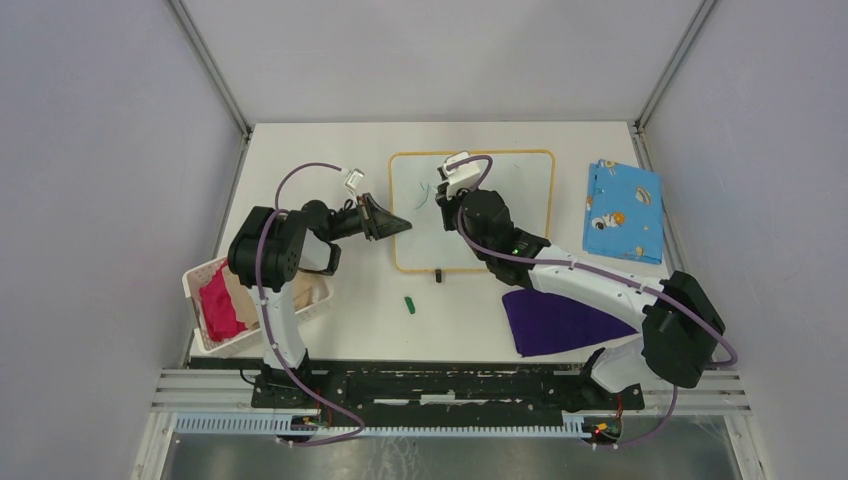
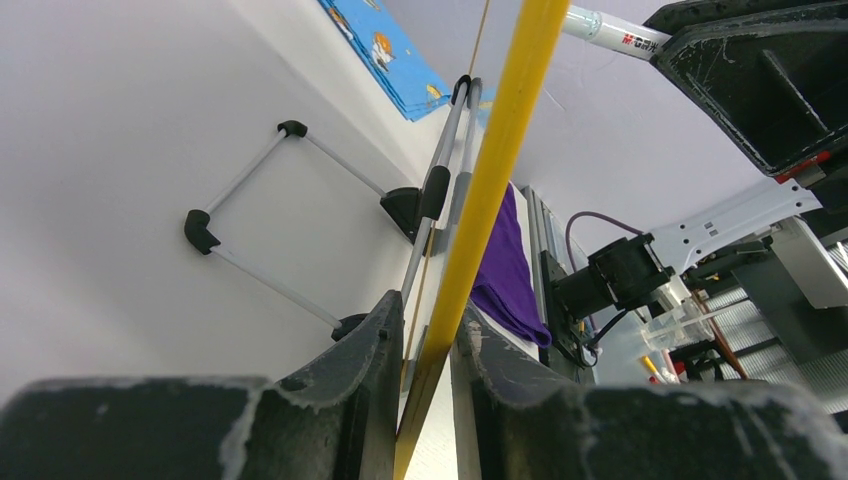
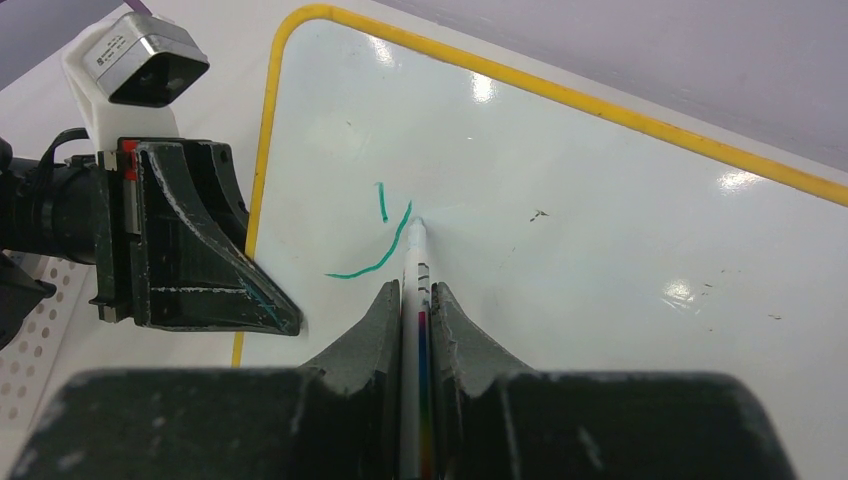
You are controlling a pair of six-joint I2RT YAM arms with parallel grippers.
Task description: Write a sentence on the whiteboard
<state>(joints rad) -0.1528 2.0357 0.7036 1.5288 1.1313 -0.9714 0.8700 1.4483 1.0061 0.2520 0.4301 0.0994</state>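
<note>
Overhead view looks down; wrist views close, sharing whiteboard (image 1: 520,180).

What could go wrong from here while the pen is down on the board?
1. The left gripper pinches only the thin yellow rim of the whiteboard; if that slips, the board may shift under the marker and skew the line.
2. The green strokes sit close to the left gripper, so writing leftward could bump it.
3. The right gripper holds the marker near its tip; pressing down might push it up through the fingers.

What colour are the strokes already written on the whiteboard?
Green strokes; the right wrist view shows them best.
</note>
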